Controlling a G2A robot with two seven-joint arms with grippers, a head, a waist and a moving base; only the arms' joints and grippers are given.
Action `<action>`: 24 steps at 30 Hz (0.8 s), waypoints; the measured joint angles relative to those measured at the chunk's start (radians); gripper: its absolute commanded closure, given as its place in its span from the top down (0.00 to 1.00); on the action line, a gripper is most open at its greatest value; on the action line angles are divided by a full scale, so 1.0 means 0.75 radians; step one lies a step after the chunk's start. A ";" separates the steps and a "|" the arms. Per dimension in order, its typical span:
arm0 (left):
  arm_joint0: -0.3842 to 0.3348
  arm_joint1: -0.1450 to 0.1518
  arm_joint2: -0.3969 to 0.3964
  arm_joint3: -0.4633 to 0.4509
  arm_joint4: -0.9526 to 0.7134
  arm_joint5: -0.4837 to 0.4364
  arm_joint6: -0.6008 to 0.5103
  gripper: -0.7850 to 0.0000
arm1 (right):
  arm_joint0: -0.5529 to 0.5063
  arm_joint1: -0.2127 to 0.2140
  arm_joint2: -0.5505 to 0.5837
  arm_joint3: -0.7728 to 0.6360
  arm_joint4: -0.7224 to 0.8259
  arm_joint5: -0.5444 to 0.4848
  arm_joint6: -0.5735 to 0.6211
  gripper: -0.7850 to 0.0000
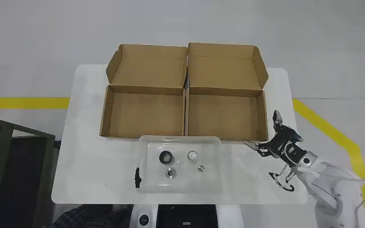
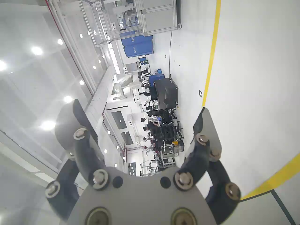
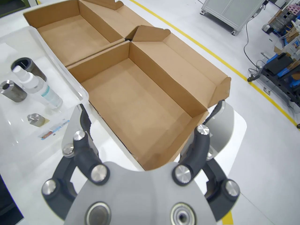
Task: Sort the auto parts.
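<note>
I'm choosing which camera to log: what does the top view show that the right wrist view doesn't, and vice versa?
The top view adds a black part lying on the table beside the clear tray. The right wrist view adds a small label in the tray and a wheeled cabinet on the floor beyond. Both share the empty cardboard boxes, the tray's metal parts and the open right hand.
</note>
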 measured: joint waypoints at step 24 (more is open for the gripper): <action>0.000 0.000 0.000 0.000 0.000 0.000 0.000 1.00 | 0.304 0.011 -0.608 0.066 -0.095 -0.261 0.173 1.00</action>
